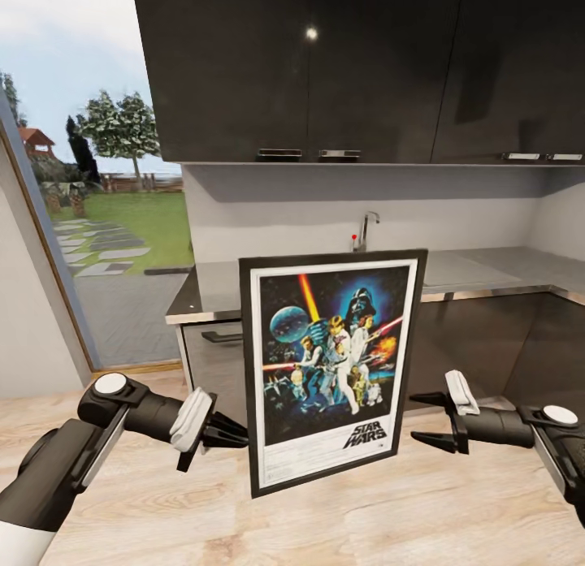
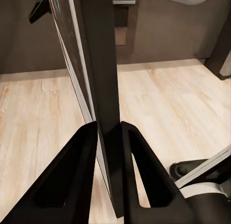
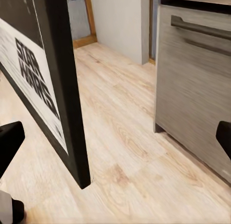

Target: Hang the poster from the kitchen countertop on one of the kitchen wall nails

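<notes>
Poster (image 1: 329, 371) hangs upright in mid-air before the countertop (image 1: 471, 270), above the wood floor (image 1: 406, 509). The left gripper (image 1: 231, 430) is clamped on its left frame edge, fingers (image 2: 77, 171) pinching the thin board. It looks stiff, light and flat, but held at one edge it may swing. The right gripper (image 1: 428, 421) is spread wide just off the right edge, holding nothing; closing there would steady it. Open room lies near and left; cabinets (image 1: 325, 71) crowd overhead.

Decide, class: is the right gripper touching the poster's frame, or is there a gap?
Apart. The head view shows the right gripper open, with wooden floor visible between its fingertips and the poster.
</notes>
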Controlling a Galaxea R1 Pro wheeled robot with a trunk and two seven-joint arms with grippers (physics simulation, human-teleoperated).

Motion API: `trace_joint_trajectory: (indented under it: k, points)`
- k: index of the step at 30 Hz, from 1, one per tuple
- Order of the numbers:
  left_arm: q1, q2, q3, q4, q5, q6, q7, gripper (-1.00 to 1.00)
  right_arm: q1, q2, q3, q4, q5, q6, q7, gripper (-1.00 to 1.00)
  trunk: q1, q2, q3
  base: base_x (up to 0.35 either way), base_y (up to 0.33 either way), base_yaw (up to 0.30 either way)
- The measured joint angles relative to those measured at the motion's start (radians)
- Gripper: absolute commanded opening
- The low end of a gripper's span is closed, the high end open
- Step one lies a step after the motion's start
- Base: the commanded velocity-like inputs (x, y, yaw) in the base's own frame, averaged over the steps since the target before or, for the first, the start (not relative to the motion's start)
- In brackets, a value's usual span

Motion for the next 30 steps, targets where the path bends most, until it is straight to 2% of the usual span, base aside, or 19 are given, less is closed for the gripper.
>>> trace_joint_trajectory:
  k: [4, 7, 10, 20, 24, 30]
  points:
    - [0.0, 0.0, 0.0, -0.002, 0.008, 0.0, 0.0, -1.0, -0.003, 0.0, 0.019, 0.0, 0.0, 0.0, 0.001, 1.0, 0.0, 0.0, 0.0, 0.0, 0.0, 0.0]
    - [0.0, 0.0, 0.0, -0.002, 0.012, 0.001, 0.0, -1.0, -0.008, 0.0, 0.058, 0.0, 0.0, 0.0, 0.001, 1.0, 0.0, 0.0, 0.0, 0.0, 0.0, 0.0]
    - [-0.001, 0.0, 0.0, -0.003, 0.014, 0.001, 0.0, -1.0, -0.018, 0.0, 0.072, 0.0, 0.0, -0.001, 0.001, 1.0, 0.0, 0.0, 0.0, 0.0, 0.0, 0.0]
    - [0.0, 0.001, -0.001, -0.002, 0.016, 0.0, 0.0, -1.0, -0.038, -0.001, 0.082, 0.001, 0.0, -0.002, 0.002, 1.0, 0.0, 0.0, 0.0, 0.0, 0.0, 0.0]
    - [-0.001, 0.003, 0.0, 0.0, 0.016, 0.0, 0.0, -1.0, -0.08, -0.002, 0.084, -0.001, -0.002, -0.001, 0.015, 1.0, 0.0, 0.0, 0.0, 0.0, 0.0, 0.0]
    - [0.0, 0.004, 0.0, 0.002, 0.015, 0.0, 0.0, -1.0, -0.109, -0.001, 0.152, -0.003, -0.005, 0.0, 0.025, 1.0, 0.0, 0.0, 0.0, 0.0, 0.0, 0.0]
